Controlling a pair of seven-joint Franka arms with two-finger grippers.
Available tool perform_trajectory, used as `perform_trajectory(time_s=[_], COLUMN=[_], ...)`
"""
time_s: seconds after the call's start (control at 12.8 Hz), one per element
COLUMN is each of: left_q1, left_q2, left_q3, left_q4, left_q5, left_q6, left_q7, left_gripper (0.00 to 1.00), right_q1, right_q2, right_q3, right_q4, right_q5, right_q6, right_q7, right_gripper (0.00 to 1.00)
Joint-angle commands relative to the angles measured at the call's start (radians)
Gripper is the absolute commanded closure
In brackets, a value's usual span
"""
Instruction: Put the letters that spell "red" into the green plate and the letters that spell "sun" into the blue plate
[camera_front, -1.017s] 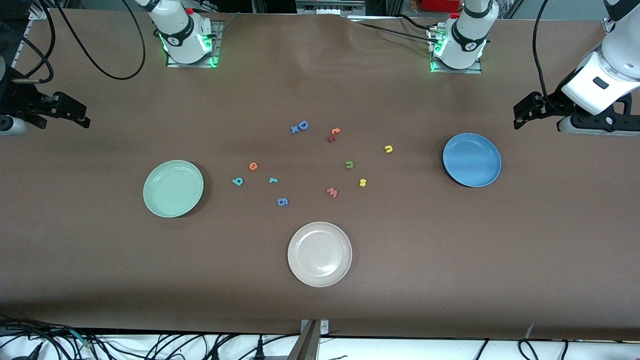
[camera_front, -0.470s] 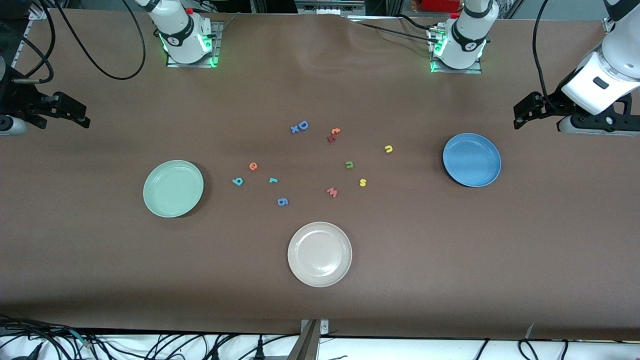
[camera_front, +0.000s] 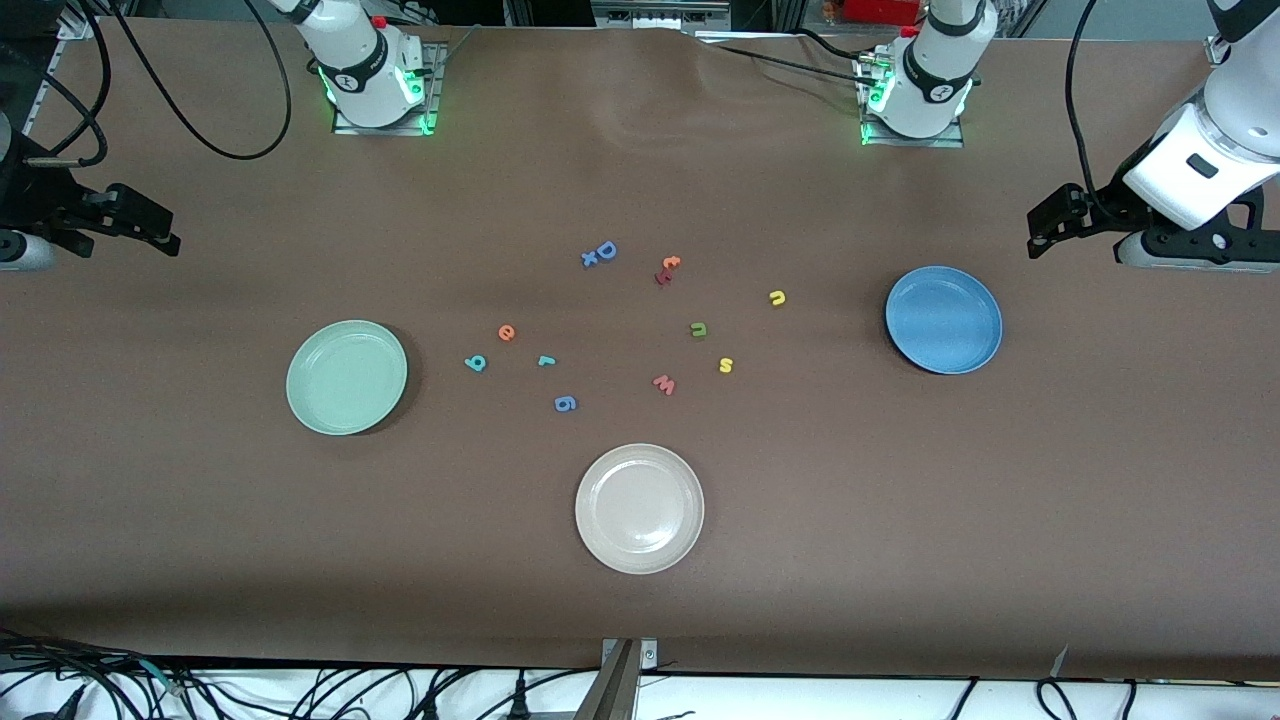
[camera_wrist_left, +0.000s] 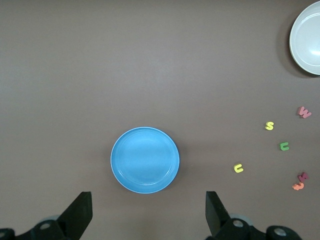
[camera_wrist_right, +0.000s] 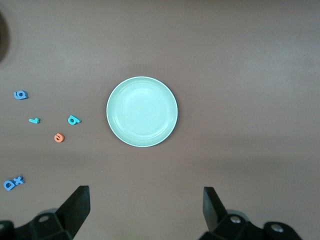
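A wide table (camera_front: 640, 620) covered in a matte brown sheet filled nearly the whole front view. The sheet rippled slightly near the top middle edge. Soft, even light fell on it, with a darker band of shadow along the edge nearest the camera. Below that edge, a tangle of black cables (camera_front: 300, 690) lay on a white surface. A metal bracket (camera_front: 628, 665) stood at the middle of that edge. More black cables (camera_front: 170, 90) looped over one top corner.

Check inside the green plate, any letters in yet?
None. The green plate is bare in the front and right wrist views; nothing covers its inside, and its underside is hidden.
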Motion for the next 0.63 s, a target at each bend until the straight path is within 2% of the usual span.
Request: perform_trajectory(time_s=[0.0, 0.55], left_q1=[0.001, -0.004], left_q2=[0.016, 0.018], left_q3=[0.004, 0.0], left_q4=[0.041, 0.041], left_q5=[-0.036, -0.034], left_q6=[-0.03, -0.03], left_q7=[-0.005, -0.005], left_gripper=[0.0, 0.0], right_q1=[-0.01, -0.01], right_q2=[-0.011, -0.01], right_q3=[0.008, 0.01], right_q4=[-0.003, -0.003], right_q5=[0.018, 0.017], right_q6=[-0.009, -0.032], right_q7=[0.004, -0.002], right_gripper=[0.0, 0.0])
